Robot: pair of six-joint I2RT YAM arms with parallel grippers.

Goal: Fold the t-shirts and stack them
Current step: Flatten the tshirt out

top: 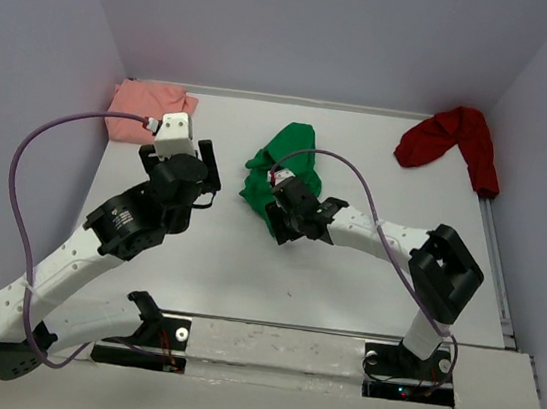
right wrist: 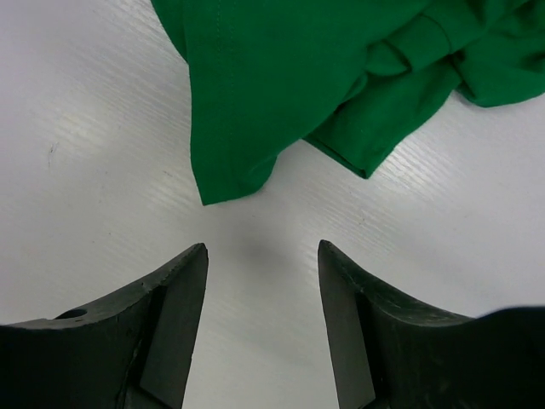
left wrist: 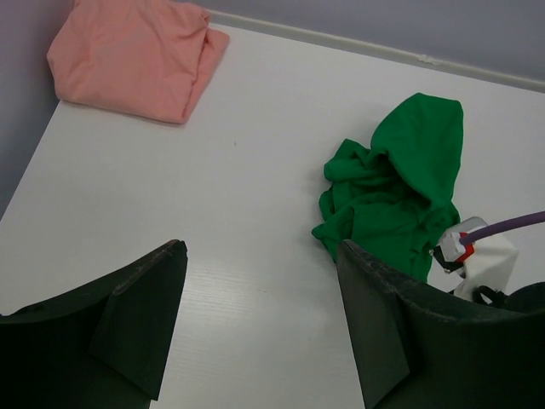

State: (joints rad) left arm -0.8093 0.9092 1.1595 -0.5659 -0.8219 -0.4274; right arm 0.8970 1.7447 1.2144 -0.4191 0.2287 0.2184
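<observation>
The bright green t-shirt [top: 283,171] lies crumpled mid-table. My right gripper [top: 297,220] hangs just over its near edge, pointing down. In the right wrist view the green t-shirt [right wrist: 298,77] has a corner just ahead of my right gripper [right wrist: 263,245], which is open with only bare table between its fingers. My left gripper [top: 213,176] is open over bare table left of the green t-shirt [left wrist: 400,183]; in its own view my left gripper [left wrist: 261,247] holds nothing. The salmon-pink t-shirt [top: 145,109] [left wrist: 136,55] lies folded at the back left. The dark red t-shirt [top: 459,138] is bunched at the back right.
The white table [top: 244,271] is boxed in by grey walls on the left, back and right. A purple cable [top: 27,162] loops out from the left arm, and another runs along the right arm [top: 356,190]. Both arm bases sit at the near edge.
</observation>
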